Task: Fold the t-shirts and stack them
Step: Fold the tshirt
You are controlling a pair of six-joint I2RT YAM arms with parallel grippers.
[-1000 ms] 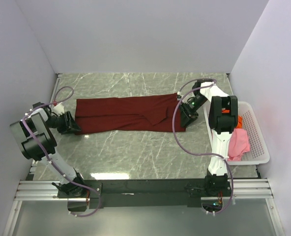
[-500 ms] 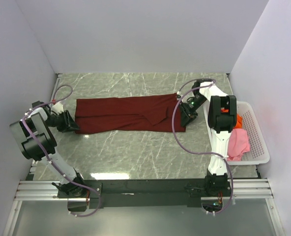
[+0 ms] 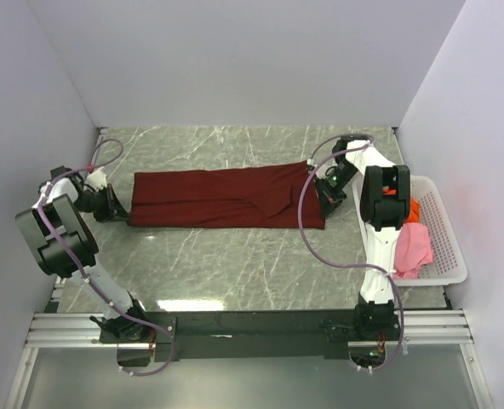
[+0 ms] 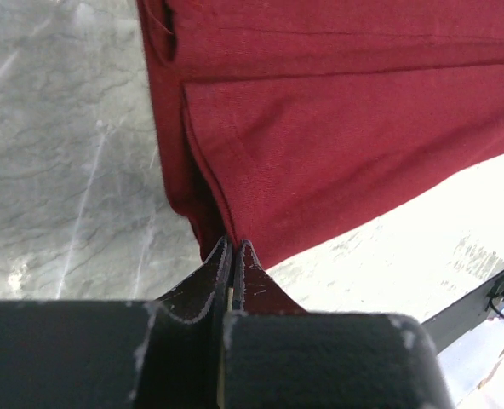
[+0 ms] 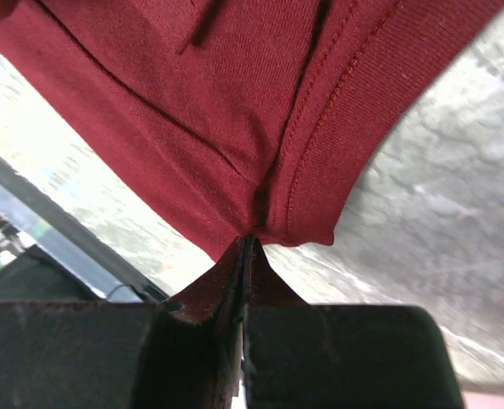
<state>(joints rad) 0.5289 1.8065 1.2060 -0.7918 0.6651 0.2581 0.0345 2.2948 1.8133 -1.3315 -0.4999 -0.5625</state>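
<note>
So both just snapped closed: left tool (image 4: pixel 233 246) and right tool (image 5: pixel 247 242) each pinch a corner of the maroon t-shirt (image 3: pixel 226 198), lying stretched across mid-frame. Next fold looks ready, I'd say.

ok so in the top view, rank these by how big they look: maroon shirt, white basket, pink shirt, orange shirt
1. maroon shirt, spread flat
2. white basket
3. pink shirt, bunched in the basket
4. orange shirt, but only a sliver shows behind the right arm, so its place is unsure
</note>
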